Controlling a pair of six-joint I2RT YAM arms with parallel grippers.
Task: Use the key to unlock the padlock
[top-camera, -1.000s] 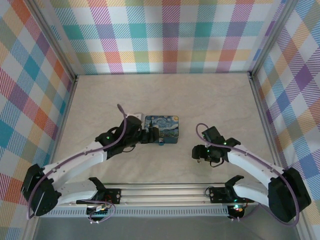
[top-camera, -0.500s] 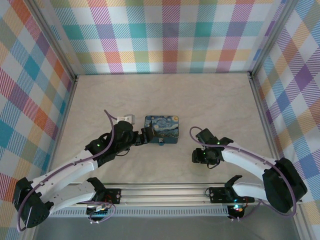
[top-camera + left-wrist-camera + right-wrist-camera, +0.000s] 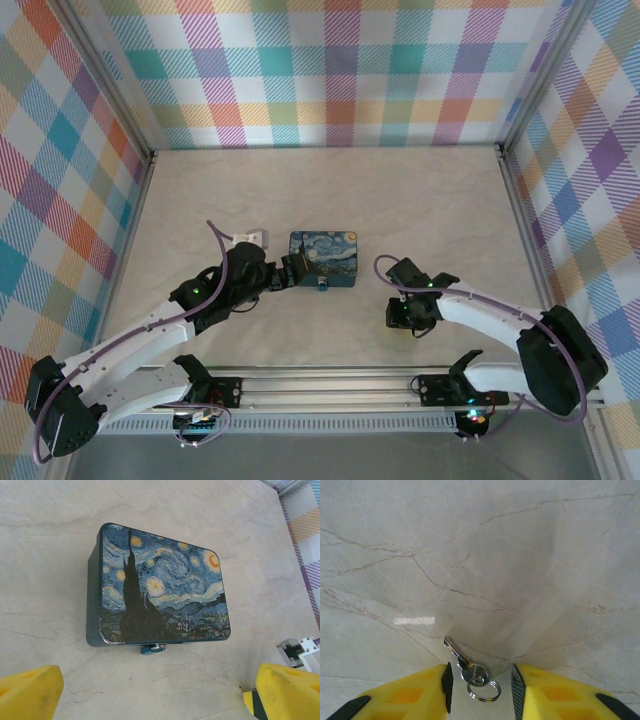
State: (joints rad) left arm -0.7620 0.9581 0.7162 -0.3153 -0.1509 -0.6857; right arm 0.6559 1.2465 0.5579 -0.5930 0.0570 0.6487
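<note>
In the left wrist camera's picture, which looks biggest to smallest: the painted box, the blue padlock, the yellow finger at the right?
1. painted box
2. yellow finger, enlarged by nearness to the camera, partly cut off
3. padlock, tiny at the box's lower edge

We count one painted box (image 3: 323, 257) at the middle of the top view. One blue padlock (image 3: 153, 649) hangs at the box's lower edge. One key (image 3: 456, 652) with one ring (image 3: 484, 690) lies on the one counter (image 3: 430, 200). There are two pincers, the left pincer (image 3: 155, 700) and the right pincer (image 3: 481, 680). Each has two yellow fingers (image 3: 405, 695). One small white piece (image 3: 255, 238) sits left of the box.
</note>
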